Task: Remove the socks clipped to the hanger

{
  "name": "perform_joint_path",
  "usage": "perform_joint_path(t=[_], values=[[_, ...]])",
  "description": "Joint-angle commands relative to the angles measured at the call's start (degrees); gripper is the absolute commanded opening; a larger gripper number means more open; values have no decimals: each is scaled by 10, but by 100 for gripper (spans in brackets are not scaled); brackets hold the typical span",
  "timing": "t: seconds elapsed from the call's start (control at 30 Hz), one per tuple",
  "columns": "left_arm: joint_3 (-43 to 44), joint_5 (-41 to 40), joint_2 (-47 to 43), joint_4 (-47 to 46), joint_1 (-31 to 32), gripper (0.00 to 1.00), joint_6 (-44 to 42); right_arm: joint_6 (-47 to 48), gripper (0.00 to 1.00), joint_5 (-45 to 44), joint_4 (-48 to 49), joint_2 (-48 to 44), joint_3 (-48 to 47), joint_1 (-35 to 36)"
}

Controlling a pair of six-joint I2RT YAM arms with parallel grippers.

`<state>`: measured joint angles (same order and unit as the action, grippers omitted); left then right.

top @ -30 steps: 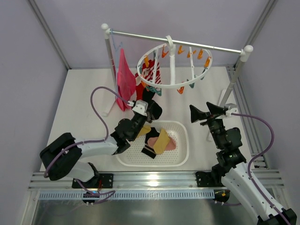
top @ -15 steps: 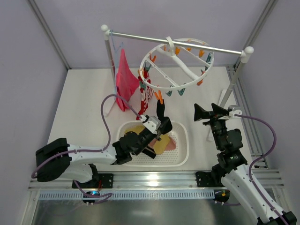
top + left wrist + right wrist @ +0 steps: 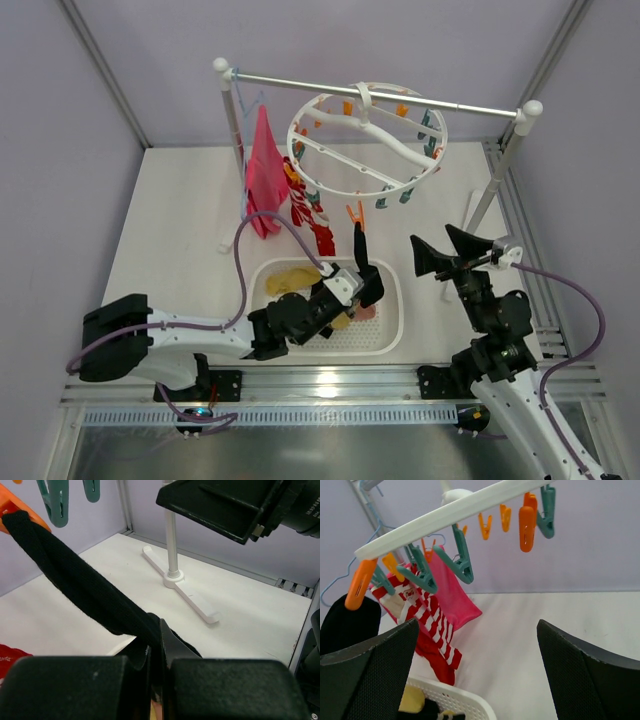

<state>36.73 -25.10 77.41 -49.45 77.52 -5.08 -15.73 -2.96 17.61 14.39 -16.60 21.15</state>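
Observation:
The white round hanger [image 3: 365, 140] hangs tilted from the metal rail. My left gripper [image 3: 365, 280] is shut on a black sock [image 3: 359, 252] that stretches taut up to an orange clip [image 3: 356, 213]; the sock [image 3: 75, 585] fills the left wrist view, its top in the orange clip [image 3: 15, 517]. A red-and-white striped sock [image 3: 310, 215] hangs from the hanger's left side and shows in the right wrist view [image 3: 427, 625]. My right gripper [image 3: 445, 250] is open and empty, to the right of the basket, below the hanger's rim [image 3: 450, 512].
A white perforated basket [image 3: 390, 320] below the hanger holds yellow, black and pink socks [image 3: 290, 280]. A magenta cloth [image 3: 265, 170] hangs on the rack's left post [image 3: 232, 130]. The right post [image 3: 500, 170] and its foot [image 3: 180, 587] stand near my right arm.
My left gripper has pulled the black sock down and right over the basket, dragging the hanger's near edge down and tilting it. My right gripper has barely moved.

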Motion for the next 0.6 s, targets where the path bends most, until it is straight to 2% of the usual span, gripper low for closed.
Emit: perform_joint_path(t=[0.0, 0.13, 0.3, 0.37, 0.4, 0.5, 0.53, 0.57], values=[[0, -3, -23, 23, 7, 0, -17, -12, 100, 89, -29, -16, -33, -1], [-2, 7, -21, 23, 7, 0, -34, -14, 100, 99, -60, 9, -72, 0], [-17, 28, -17, 10, 6, 0, -70, -11, 100, 104, -93, 90, -156, 17], [-24, 44, -16, 8, 4, 0, -84, 10, 100, 68, -128, 121, -208, 38], [-25, 64, -16, 8, 1, 0, -86, 21, 100, 44, -140, 153, -224, 75], [-26, 90, -18, 22, -10, 0, -87, 86, 100, -115, -172, 212, -292, 172], [-26, 105, -23, 33, -14, 0, -87, 103, 100, -154, -198, 262, -313, 244], [-29, 110, -26, 37, -18, 0, -85, 124, 100, -216, -211, 287, -358, 268]])
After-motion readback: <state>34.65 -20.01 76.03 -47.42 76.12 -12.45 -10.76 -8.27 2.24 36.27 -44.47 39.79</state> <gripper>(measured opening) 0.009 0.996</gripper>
